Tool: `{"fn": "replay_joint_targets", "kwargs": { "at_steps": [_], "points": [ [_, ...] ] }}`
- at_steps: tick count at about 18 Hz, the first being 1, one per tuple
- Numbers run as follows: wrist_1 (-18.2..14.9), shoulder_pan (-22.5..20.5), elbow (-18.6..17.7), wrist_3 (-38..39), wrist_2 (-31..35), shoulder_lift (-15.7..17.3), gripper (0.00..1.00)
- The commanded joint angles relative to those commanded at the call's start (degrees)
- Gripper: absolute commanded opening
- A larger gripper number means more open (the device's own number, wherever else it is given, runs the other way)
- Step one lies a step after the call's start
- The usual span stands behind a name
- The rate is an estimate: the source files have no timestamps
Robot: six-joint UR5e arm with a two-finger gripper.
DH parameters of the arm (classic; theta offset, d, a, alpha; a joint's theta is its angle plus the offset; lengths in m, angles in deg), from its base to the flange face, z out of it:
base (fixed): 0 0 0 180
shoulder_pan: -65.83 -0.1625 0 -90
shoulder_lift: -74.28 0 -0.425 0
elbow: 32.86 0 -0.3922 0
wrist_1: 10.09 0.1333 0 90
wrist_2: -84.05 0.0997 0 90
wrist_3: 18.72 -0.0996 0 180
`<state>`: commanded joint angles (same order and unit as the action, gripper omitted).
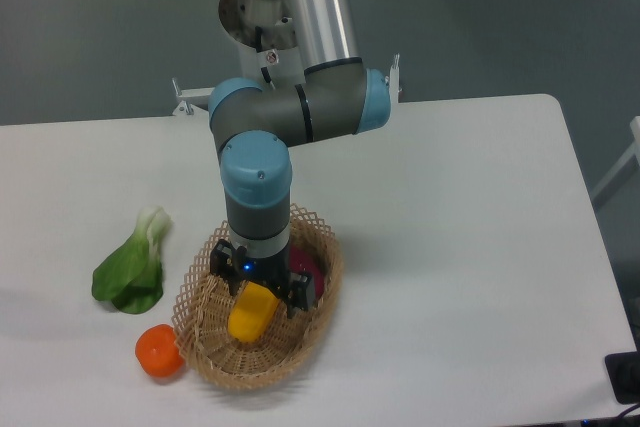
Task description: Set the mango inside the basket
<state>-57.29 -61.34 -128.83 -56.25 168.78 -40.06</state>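
Note:
The mango (252,315), yellow-orange and oval, lies tilted on the floor of the light tan wicker basket (200,332) at the front middle of the table. My gripper (266,292) points straight down into the basket. Its fingers stand on either side of the mango's upper end, spread a little wider than the fruit, so it looks open. The arm's wrist hides the back of the basket.
A purple sweet potato (310,272) lies in the basket to the right of the gripper. A round orange fruit (160,352) sits just left of the basket. A green leafy vegetable (132,267) lies further left. The table's front edge is close below the basket.

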Motion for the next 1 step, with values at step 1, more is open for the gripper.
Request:
{"fn": "replay_joint_targets", "kwargs": {
  "at_steps": [1],
  "points": [
    [-0.09, 0.00, 0.00, 0.00, 0.00, 0.17, 1.00]
  ]
}}
